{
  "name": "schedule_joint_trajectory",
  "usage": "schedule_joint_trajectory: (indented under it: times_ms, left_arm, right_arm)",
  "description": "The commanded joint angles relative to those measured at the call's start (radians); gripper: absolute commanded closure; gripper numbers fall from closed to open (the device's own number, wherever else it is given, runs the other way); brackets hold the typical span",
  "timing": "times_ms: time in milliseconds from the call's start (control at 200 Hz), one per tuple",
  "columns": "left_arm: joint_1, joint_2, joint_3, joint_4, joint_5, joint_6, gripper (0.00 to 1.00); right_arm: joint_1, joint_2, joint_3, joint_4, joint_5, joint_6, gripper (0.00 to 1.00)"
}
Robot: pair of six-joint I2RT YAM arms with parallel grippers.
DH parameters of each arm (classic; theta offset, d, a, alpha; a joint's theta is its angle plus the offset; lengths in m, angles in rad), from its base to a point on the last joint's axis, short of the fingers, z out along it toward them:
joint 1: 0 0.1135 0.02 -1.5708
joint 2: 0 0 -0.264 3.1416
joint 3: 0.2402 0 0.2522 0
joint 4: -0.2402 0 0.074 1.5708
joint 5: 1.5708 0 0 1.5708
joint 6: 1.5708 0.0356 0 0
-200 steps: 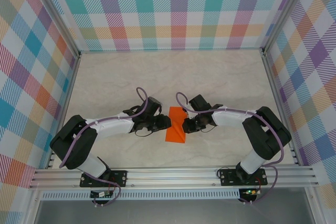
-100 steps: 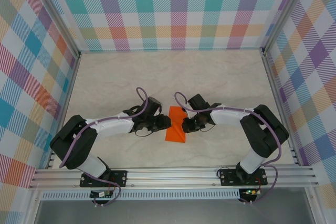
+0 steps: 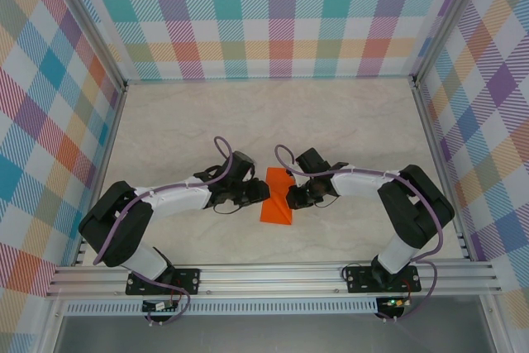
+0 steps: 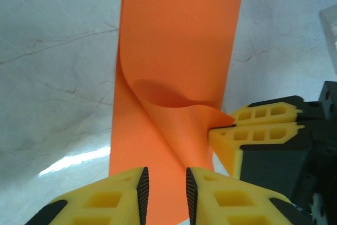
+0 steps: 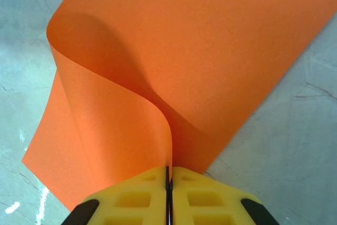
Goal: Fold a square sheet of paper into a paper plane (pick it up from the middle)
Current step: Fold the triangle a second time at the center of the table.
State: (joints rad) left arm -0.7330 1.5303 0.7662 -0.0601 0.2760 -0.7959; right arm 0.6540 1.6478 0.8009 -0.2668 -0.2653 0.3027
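Note:
The orange sheet of paper point(image 3: 277, 197) lies on the table between both grippers as a long doubled strip. In the right wrist view the right gripper point(image 5: 168, 175) is shut on the edge of the paper's point(image 5: 184, 51) upper layer, which curls up from the flat layer below. The left wrist view shows that raised flap of the paper point(image 4: 174, 77) pinched by the right gripper point(image 4: 231, 125). My left gripper point(image 4: 164, 183) is open by a narrow gap, low over the strip's near edge, with orange paper showing between the pads. From above, the left gripper point(image 3: 263, 193) and right gripper point(image 3: 291, 196) flank the strip.
The pale marbled tabletop point(image 3: 248, 121) is enclosed by checkered walls with aluminium rails point(image 3: 273, 274) along the near edge. Both arms reach inward and their grippers stand close together at the paper.
The right gripper has stayed in place at the paper. The left arm and the sheet look unmoved.

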Motion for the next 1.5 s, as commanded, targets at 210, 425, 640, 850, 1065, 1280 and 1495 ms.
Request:
schedule_joint_trajectory:
  times_ms: [210, 425, 640, 850, 1065, 1280, 1495]
  left_arm:
    - [-0.017, 0.135, 0.053, 0.23, 0.047, -0.148, 0.9]
    - [-0.017, 0.18, 0.013, 0.325, 0.071, -0.198, 0.93]
    - [-0.02, 0.149, -0.008, 0.32, 0.073, -0.191, 0.91]
    - [-0.031, 0.141, -0.016, 0.279, 0.068, -0.166, 0.9]
    - [-0.042, 0.169, -0.01, 0.257, 0.056, -0.154, 0.89]
    - [-0.042, 0.203, -0.01, 0.244, 0.035, -0.145, 0.9]
    - [-0.043, 0.243, -0.012, 0.212, 0.016, -0.133, 0.91]
  right_arm:
    - [-0.005, 0.022, -0.008, -0.006, 0.017, 0.015, 0.91]
    - [-0.006, 0.012, -0.014, -0.007, 0.023, 0.016, 0.91]
    - [-0.005, 0.017, -0.013, -0.007, 0.024, 0.014, 0.91]
    - [-0.005, 0.017, -0.012, -0.007, 0.027, 0.015, 0.91]
    - [-0.005, 0.018, -0.014, -0.006, 0.026, 0.016, 0.91]
    - [-0.005, 0.021, -0.012, -0.006, 0.023, 0.016, 0.91]
    - [-0.005, 0.02, -0.011, -0.006, 0.023, 0.018, 0.9]
